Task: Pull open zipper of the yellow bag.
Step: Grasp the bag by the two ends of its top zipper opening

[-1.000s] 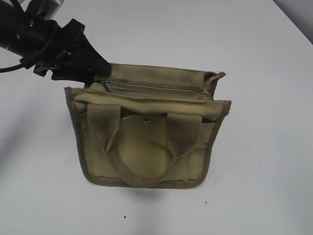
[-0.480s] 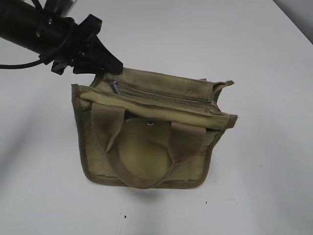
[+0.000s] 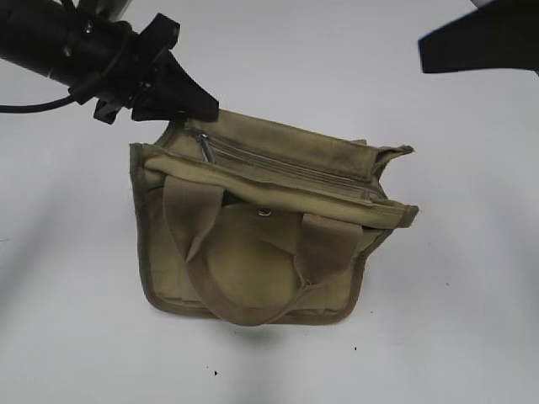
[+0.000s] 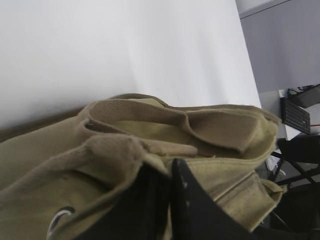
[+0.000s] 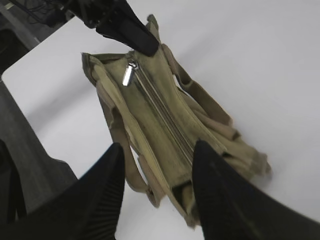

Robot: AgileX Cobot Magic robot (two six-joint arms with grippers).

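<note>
I see the small khaki canvas tote bag (image 3: 261,244) standing on the white table (image 3: 455,320), one wide webbing loop handle (image 3: 253,252) hanging down the near face over a front pocket with a round metal snap button (image 3: 265,213).

The long thin zipper line (image 3: 290,171) runs along the top panel of the bag, from its left end towards the right corner. Its small silver metal pull (image 3: 204,145) sits at the left end and lies tilted on the fabric. The zipper teeth appear closed along their full visible length.

My black left gripper (image 3: 206,109) is at the bag's upper left corner. In the left wrist view its two fingers (image 4: 187,200) are drawn close together and pinch a fold of khaki fabric at the bag's edge, not the pull. In the right wrist view the pull (image 5: 127,75) lies just beside those fingertips, apart from them.

My black right gripper (image 5: 157,165) hangs above the bag's right end, clear of it. Its jaws stand moderately apart with nothing between them.
</note>
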